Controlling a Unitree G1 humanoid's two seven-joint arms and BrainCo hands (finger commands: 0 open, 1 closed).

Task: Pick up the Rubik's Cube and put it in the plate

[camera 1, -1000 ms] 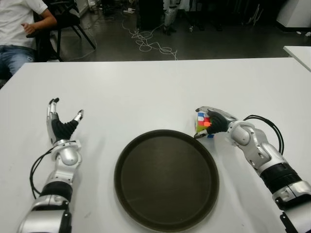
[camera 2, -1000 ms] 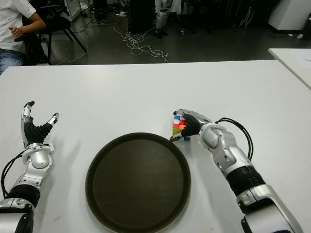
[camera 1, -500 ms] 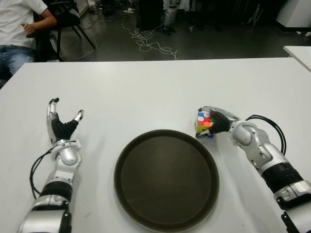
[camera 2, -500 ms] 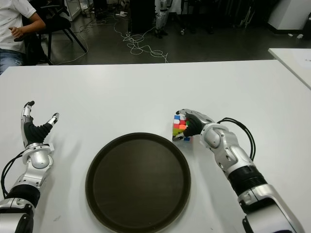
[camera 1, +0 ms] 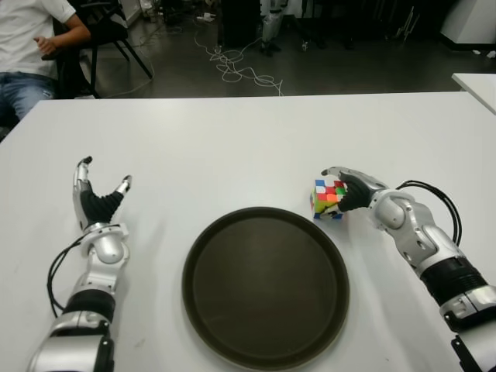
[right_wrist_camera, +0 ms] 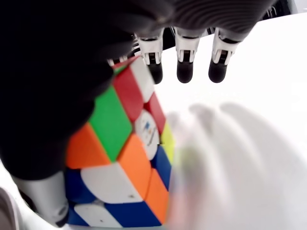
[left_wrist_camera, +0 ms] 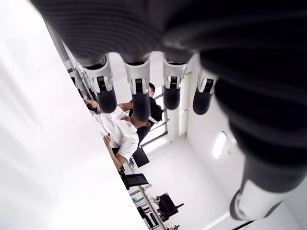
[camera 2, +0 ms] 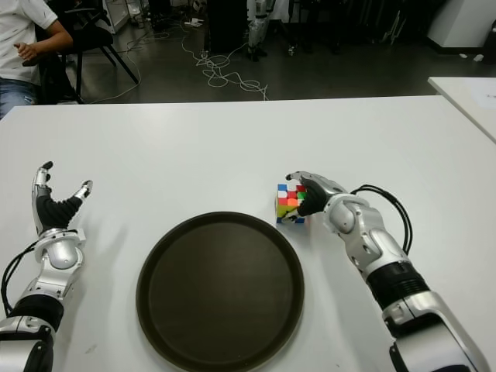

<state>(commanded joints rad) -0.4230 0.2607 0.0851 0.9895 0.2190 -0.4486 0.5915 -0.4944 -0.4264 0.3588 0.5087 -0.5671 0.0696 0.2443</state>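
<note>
One white table [camera 1: 232,139] carries one round dark plate [camera 1: 265,353], one Rubik's Cube [camera 1: 328,199] and two robot hands. The cube, a scrambled mix of white, blue, red, green, orange and yellow, sits on the table just outside the plate's far right rim. The right hand [camera 1: 353,188] wraps it from the plate's far right side; the right wrist view shows fingers [right_wrist_camera: 185,62] extended past it. The left hand [camera 1: 94,203], well left of the plate, is spread open, holding nothing
</note>
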